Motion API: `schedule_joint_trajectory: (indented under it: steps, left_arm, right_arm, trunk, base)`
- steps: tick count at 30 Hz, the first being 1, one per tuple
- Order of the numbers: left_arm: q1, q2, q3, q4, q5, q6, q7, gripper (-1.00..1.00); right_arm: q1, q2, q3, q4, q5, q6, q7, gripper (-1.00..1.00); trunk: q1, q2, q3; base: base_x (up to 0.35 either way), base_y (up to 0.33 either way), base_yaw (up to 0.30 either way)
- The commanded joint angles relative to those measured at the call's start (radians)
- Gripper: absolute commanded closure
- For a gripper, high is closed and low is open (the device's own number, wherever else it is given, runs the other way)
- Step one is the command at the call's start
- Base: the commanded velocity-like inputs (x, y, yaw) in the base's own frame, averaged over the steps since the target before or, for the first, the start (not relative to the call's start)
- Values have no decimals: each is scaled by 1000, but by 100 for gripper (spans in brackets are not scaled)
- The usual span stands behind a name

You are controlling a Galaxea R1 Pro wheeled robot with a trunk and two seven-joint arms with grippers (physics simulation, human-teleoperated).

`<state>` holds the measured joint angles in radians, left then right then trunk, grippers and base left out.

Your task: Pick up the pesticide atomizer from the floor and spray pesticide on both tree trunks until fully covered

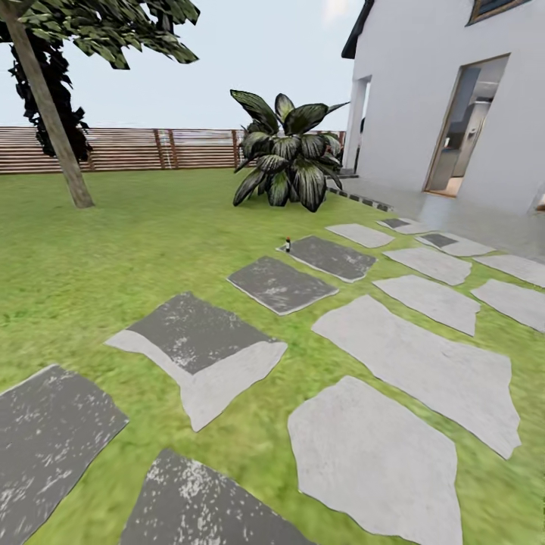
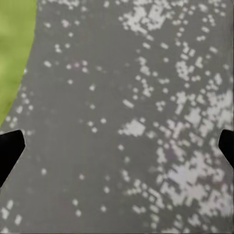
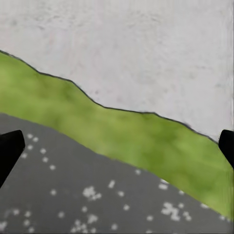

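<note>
One small spray bottle (image 1: 288,244) is what you are after, and it stands upright far ahead on the grass (image 1: 113,257), just at the near-left corner of a dark stepping stone (image 1: 331,257), in front of the broad-leaved shrub (image 1: 288,155). The step in hand looks like the approach, so drive forward along the line of stones and keep the bottle centred in the head view; it is so small from here that you could lose it against the stone's edge. Stop short enough that an arm can reach down to it without the base rolling over it, and come to rest squarely facing it, since a tall, narrow bottle will likely tip if a finger nudges it sideways. Decide early which arm will take it and line that side up. One tree trunk (image 1: 49,113) leans at the far left before the wooden fence (image 1: 151,147), so plan to turn that way once you have the bottle; the house wall (image 1: 424,98) and its open doorway lie to the right and are not your direction. Your left gripper (image 2: 117,146) hangs over a speckled dark stone (image 2: 122,97), fingers spread wide to the edges of its view, with nothing between them. Your right gripper (image 3: 117,148) is likewise spread wide and empty, over a strip of grass between a pale stone (image 3: 136,48) and a dark one.
</note>
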<state>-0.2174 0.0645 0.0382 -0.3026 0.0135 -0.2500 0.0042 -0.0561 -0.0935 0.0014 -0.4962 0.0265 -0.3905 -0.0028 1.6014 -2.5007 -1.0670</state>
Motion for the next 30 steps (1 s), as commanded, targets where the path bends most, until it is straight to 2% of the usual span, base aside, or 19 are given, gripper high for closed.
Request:
schedule_joint_trajectory:
  steps: [1,16,30]
  left_arm:
    - [0,0,2,0,2,-3,0,-100]
    - [0,0,2,0,1,-3,0,-100]
    - [0,0,2,0,1,-3,0,-100]
  right_arm:
    - [-1,0,0,1,3,-3,0,-100]
    - [-1,0,0,2,3,-4,-2,-100]
    - [-1,0,0,2,3,-4,-2,-100]
  trunk:
    - [0,0,0]
    - [0,0,3]
    - [0,0,3]
  base:
    - [340,0,-274]
    - [340,0,-266]
    - [340,0,-19]
